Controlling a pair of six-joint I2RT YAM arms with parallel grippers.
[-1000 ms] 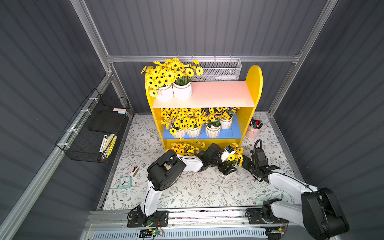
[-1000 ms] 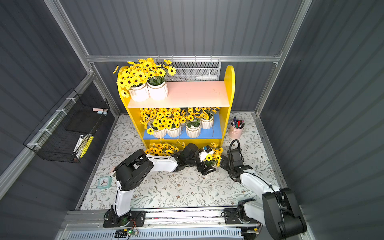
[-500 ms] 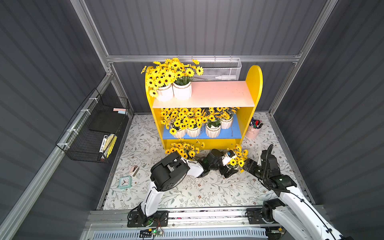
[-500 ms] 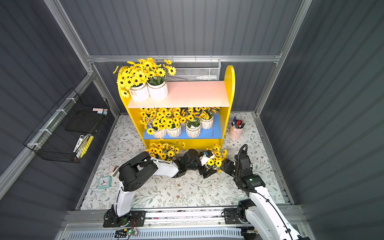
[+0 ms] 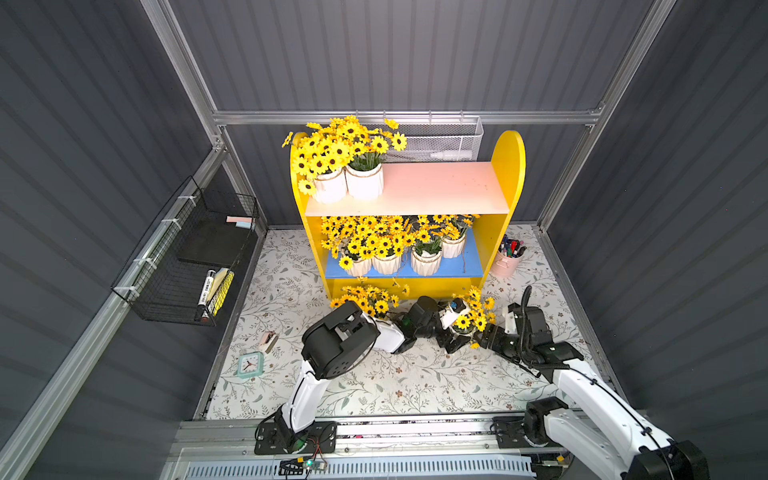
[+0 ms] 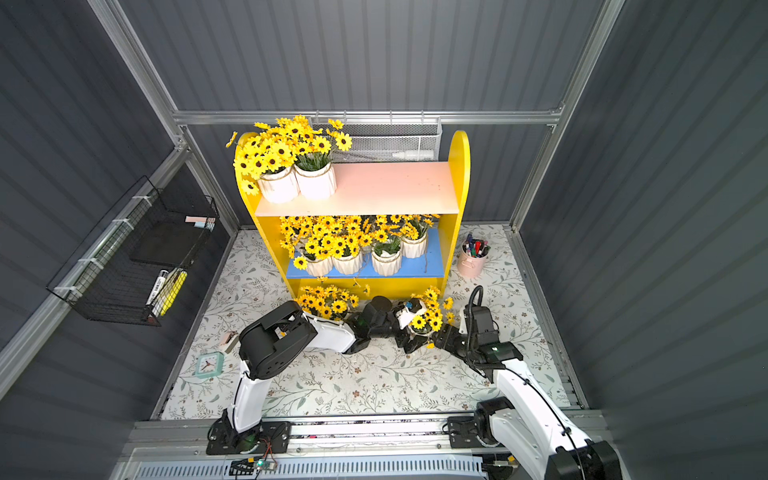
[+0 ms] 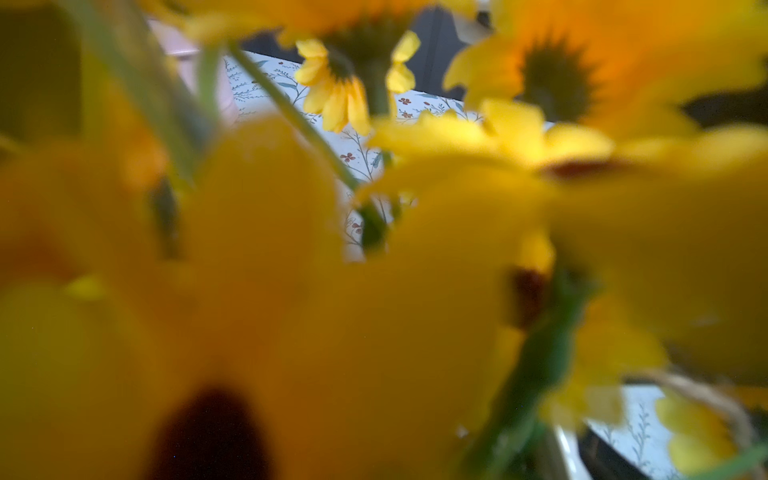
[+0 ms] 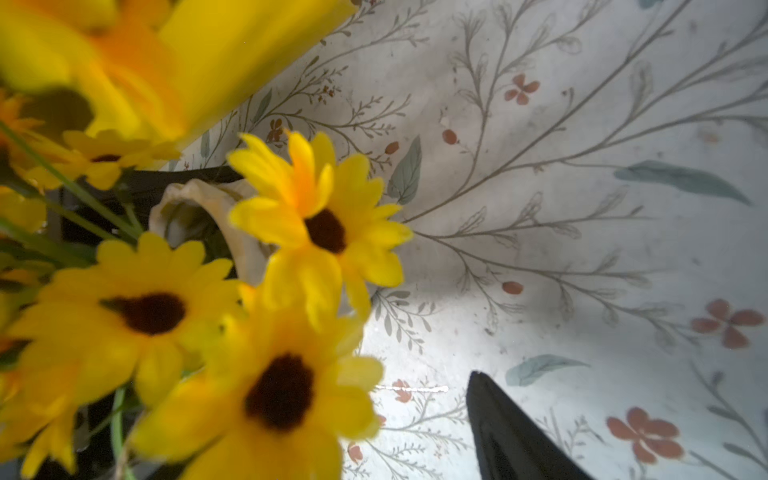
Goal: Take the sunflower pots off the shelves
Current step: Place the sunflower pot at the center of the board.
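The yellow shelves (image 5: 509,166) hold two sunflower pots (image 5: 365,180) at the left of the pink upper board and several more (image 5: 386,262) on the blue lower board. Another pot (image 5: 368,297) stands on the mat in front. My left gripper (image 5: 455,338) is open at a sunflower pot (image 5: 469,318) just above the mat, right of centre. The left wrist view shows mostly blurred petals (image 7: 374,332). My right gripper (image 5: 480,340) is against that pot's right side. One of its fingers (image 8: 498,428) shows in the right wrist view. Flowers (image 8: 282,390) hide the other.
A pink cup of pens (image 5: 507,259) stands right of the shelves. A black wire basket (image 5: 187,257) hangs on the left wall and a white mesh basket (image 5: 440,141) behind the shelves. A small clock (image 5: 250,365) and a small pale object (image 5: 269,340) lie on the mat's left.
The right arm has swung its elbow back toward the near right, and its gripper has stayed by the pot. The left gripper has hardly moved.
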